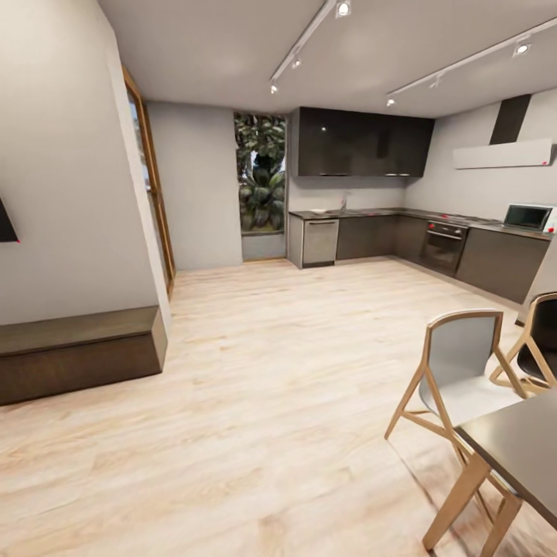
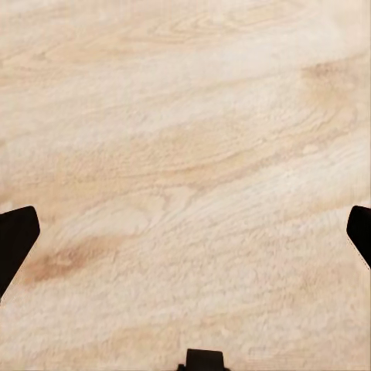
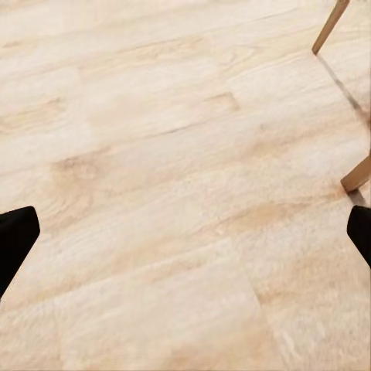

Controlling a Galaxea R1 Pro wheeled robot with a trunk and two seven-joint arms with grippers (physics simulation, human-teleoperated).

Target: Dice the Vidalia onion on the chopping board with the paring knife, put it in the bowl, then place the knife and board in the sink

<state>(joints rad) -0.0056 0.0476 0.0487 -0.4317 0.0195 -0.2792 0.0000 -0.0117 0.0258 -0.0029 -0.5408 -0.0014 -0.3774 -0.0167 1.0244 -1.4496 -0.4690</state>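
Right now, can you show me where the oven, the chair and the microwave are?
oven (image 1: 443, 247): head view, on its dark glass door.
chair (image 1: 461, 363): head view, on its grey backrest.
microwave (image 1: 527, 216): head view, on its front window.

Kitchen counter (image 1: 410, 213) and tap at the far end of the room.

The counter is a long, dark grey L-shaped top along the back and right walls, above dark cabinets, under dark wall cupboards. It runs from beside the window across the back wall, turns the corner and comes forward along the right wall. A thin tap (image 1: 343, 203) stands upright on the back run, near its left end; the sink basin around it is too small to make out. Onion, board, knife and bowl cannot be told at this range.
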